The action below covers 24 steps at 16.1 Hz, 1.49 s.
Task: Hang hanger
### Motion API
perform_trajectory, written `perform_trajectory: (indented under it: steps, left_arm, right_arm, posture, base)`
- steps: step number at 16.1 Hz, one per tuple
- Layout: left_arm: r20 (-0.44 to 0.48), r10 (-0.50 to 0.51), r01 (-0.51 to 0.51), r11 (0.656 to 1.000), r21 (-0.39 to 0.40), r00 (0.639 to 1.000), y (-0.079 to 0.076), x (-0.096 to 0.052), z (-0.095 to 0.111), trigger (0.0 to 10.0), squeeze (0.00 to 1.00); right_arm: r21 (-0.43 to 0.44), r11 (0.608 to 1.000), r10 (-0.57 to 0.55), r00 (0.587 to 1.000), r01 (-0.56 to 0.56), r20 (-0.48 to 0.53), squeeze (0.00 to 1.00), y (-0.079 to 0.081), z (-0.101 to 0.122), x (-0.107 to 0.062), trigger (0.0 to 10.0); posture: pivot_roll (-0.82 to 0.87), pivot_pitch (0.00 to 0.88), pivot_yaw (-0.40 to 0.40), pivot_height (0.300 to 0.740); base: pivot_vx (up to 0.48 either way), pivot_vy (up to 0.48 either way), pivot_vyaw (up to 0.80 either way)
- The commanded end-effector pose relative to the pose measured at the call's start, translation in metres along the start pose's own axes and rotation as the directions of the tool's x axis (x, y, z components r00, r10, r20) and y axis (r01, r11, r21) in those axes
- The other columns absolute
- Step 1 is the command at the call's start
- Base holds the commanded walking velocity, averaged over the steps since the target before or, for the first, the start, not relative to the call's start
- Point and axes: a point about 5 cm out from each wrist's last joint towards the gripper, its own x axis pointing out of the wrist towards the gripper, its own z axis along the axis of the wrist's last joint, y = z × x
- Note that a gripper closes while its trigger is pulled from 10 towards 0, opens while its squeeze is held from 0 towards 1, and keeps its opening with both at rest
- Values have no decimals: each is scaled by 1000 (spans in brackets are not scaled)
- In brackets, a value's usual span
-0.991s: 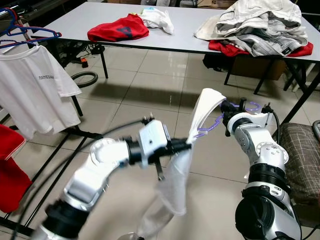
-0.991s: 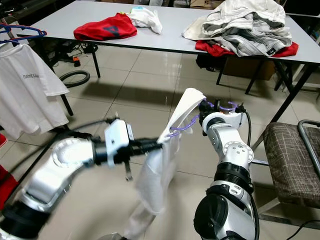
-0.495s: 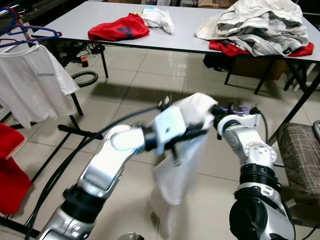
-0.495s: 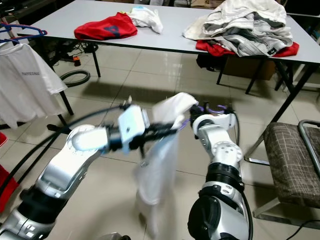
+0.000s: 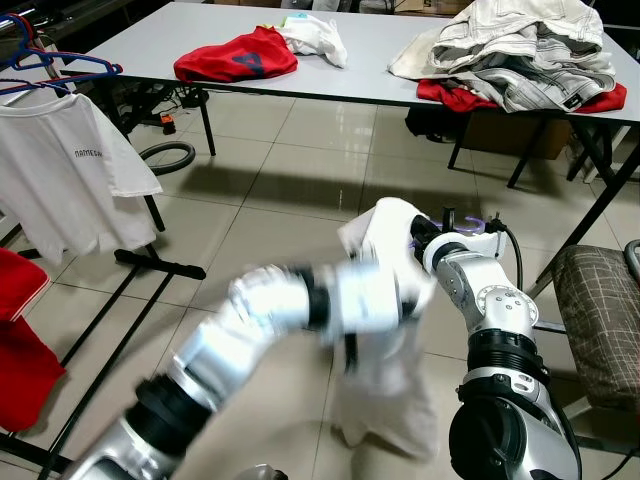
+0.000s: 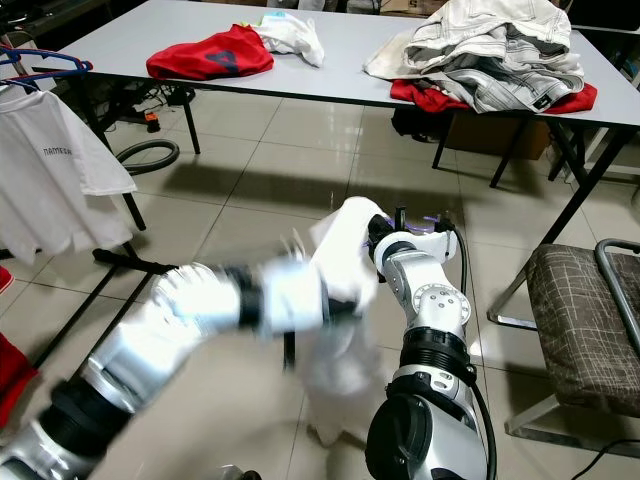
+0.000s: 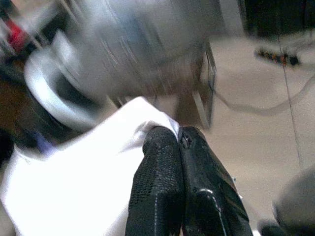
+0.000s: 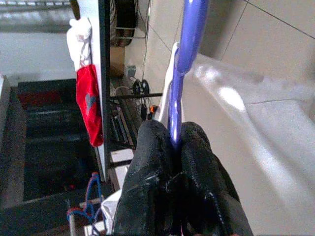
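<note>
Out in front of the robot's chest, over the tiled floor, a white garment (image 5: 385,330) hangs between both arms. The left pincer (image 7: 178,140) has its two black fingers pressed together on a fold of that cloth. The right pincer (image 8: 172,140) is clamped tight on the purple hanger (image 8: 189,44), whose hook end peeks out beside the right wrist in the head views.

The step in hand looks like working the cloth onto the hanger before carrying it to the rack (image 5: 150,262) on the left, where a white T-shirt (image 5: 60,185) hangs from a blue hanger (image 5: 55,72). To do it well, I would keep the hanger steady in the right pincer and draw the fabric gently, without tugging it off the shoulder.

The head views show the left arm smeared with motion blur, its pincer lost against the cloth; the left wrist view shows the pinch plainly. The right wrist view shows the purple bar running out from between the fingers, which the head views largely hide behind fabric.
</note>
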Motion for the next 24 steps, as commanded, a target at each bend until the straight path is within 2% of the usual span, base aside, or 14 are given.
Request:
perform_trajectory:
  steps: [1, 4, 5, 9, 10, 11, 13, 15, 16, 17, 20, 21, 22, 24]
  left_arm:
    - [-87, 64, -61, 997, 42, 994, 3, 2, -13, 10000, 0]
    - [-222, 193, -185, 981, 58, 956, 13, -5, -37, 10000, 110]
    - [-144, 200, -207, 978, -38, 969, 15, -6, -27, 10000, 1000]
    - [54, 128, -121, 985, -124, 990, -2, -1, -5, 10000, 1000]
    - [96, 69, -57, 990, -128, 993, -12, -4, -1, 10000, 624]
    - [145, 13, 10, 988, -156, 989, -21, -7, 5, 10000, 0]
    - [226, 20, 35, 972, -235, 974, -20, -16, 18, 10000, 0]
    - [250, 132, -50, 950, -310, 959, -2, -26, 28, 10000, 0]
    - [218, 234, -149, 926, -348, 948, 11, -34, 27, 10000, 0]
    - [193, 293, -211, 910, -357, 936, 18, -38, 24, 10000, 0]
    - [-36, 529, -493, 761, -423, 848, 30, -60, -14, 10000, 0]
    - [-157, 622, -622, 659, -423, 767, 26, -74, -37, 10000, 0]
    - [-219, 669, -685, 586, -432, 710, 22, -83, -50, 10000, 0]
    - [-261, 699, -719, 507, -475, 665, 15, -88, -61, 10000, 0]
  right_arm:
    - [27, 997, 65, 998, -66, 21, 0, 20, 5, -2, 10000]
    - [3, 995, 97, 995, -97, 22, 0, 29, 9, -5, 10000]
    - [-13, 994, 112, 994, -112, 14, 0, 31, 9, -7, 10000]
    - [-62, 991, 123, 992, -122, 11, 0, 31, 10, -8, 10000]
    - [-84, 989, 126, 992, -124, 20, 0, 31, 13, -8, 10000]
    - [-145, 982, 128, 991, -122, 36, 0, 32, 18, -8, 10000]
    - [-349, 932, 128, 990, -102, 53, 0, 33, 28, -10, 10000]
    - [-654, 755, 77, 997, -50, 13, 0, 25, 32, -14, 10000]
    - [-806, 591, 9, 1000, -17, -15, 0, 12, 33, -19, 10000]
    - [-842, 540, -18, 1000, -10, -23, 0, 6, 34, -22, 10000]
    - [-971, 235, -57, 998, 30, 17, 0, -16, 45, -45, 10000]
    - [-997, 44, -16, 997, 70, 69, 0, -21, 48, -61, 10000]
    - [-994, -44, 21, 995, 97, 96, 0, -23, 47, -72, 10000]
    - [-993, -55, 37, 994, 101, 99, 0, -30, 43, -84, 10000]
  posture:
    - [10, 49, 2, 740]
    - [5, 44, 0, 740]
    - [11, 37, -4, 740]
    - [20, 21, -5, 740]
    - [24, 13, -3, 740]
    - [28, 7, -3, 740]
    - [37, 0, -5, 740]
    - [43, 0, -7, 740]
    - [46, 0, -8, 740]
    - [47, 0, -8, 740]
    - [38, 7, 9, 740]
    - [35, 12, 13, 740]
    - [33, 19, 14, 740]
    - [29, 24, 17, 740]
  base:
    - [0, 0, 0]
    - [0, 0, 0]
    - [0, 0, 0]
    - [0, 0, 0]
    - [0, 0, 0]
    - [0, 0, 0]
    - [0, 0, 0]
    - [0, 0, 0]
    - [0, 0, 0]
    - [0, 0, 0]
    - [0, 0, 0]
    - [0, 0, 0]
    - [0, 0, 0]
    - [0, 0, 0]
